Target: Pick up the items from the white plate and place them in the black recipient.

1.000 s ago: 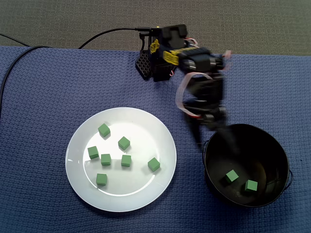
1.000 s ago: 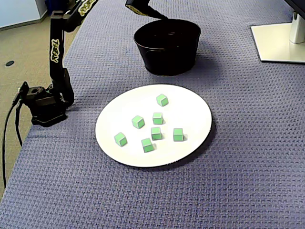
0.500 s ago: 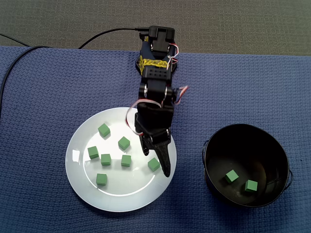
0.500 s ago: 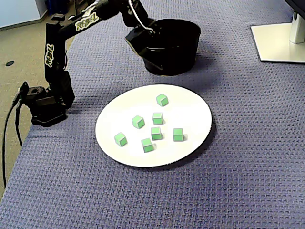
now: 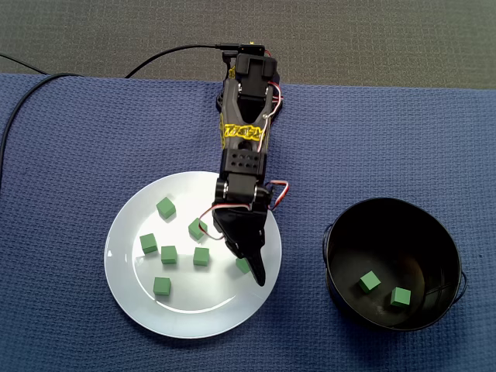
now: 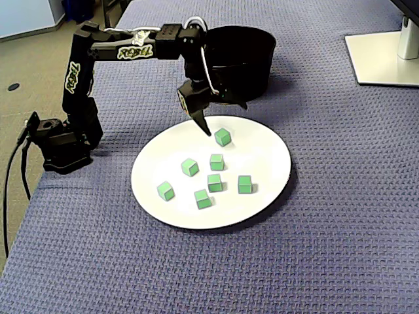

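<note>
In a fixed view from above, the surface [image 5: 77, 155] is covered by a blue waffle-weave cloth. Its far edge runs across the top against a grey floor [image 5: 349, 39]. A black cable [image 5: 170, 53] comes in from that side to the arm [image 5: 246, 139], whose base sits at the cloth's edge. Bare cloth lies open to the left, to the right and in a strip between the plate [image 5: 201, 306] and the bowl [image 5: 341, 232], which are near each other but apart. The plate is white and round and carries seven small green cubes [image 5: 168, 254], loosely spread. The pincer [image 5: 257, 273] reaches over the plate's right part and partly hides the rightmost cube [image 5: 243, 265]. Two more cubes lie in the black bowl.

In a fixed view from the side, the cloth's left edge drops to a pale floor [image 6: 26, 59] just beside the arm [image 6: 72, 72]. A white stand [image 6: 383, 55] sits on the cloth at the far right, well apart from the rest. The bowl [image 6: 249, 65] stands behind the plate [image 6: 262, 150]. The pincer [image 6: 207, 127] points down over the plate's far rim, its tip just beside the farthest cube [image 6: 222, 137]. I cannot tell whether they touch or how far its jaws are parted, and nothing shows in its grip.
</note>
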Robot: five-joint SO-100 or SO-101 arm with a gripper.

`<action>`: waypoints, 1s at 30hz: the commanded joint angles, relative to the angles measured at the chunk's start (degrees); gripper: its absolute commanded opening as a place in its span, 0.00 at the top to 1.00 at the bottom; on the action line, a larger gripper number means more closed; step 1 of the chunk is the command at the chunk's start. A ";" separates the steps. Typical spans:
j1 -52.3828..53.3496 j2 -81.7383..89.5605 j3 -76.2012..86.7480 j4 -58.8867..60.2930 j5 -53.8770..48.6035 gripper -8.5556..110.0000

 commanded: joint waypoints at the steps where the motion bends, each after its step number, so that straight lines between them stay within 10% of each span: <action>1: 0.70 0.26 2.90 -3.96 -1.49 0.58; 12: 0.26 -1.41 8.00 -10.02 -2.20 0.65; 21: -0.44 -1.93 8.53 -11.43 -1.41 0.93; 30: 1.76 8.00 -0.35 -5.80 0.35 0.93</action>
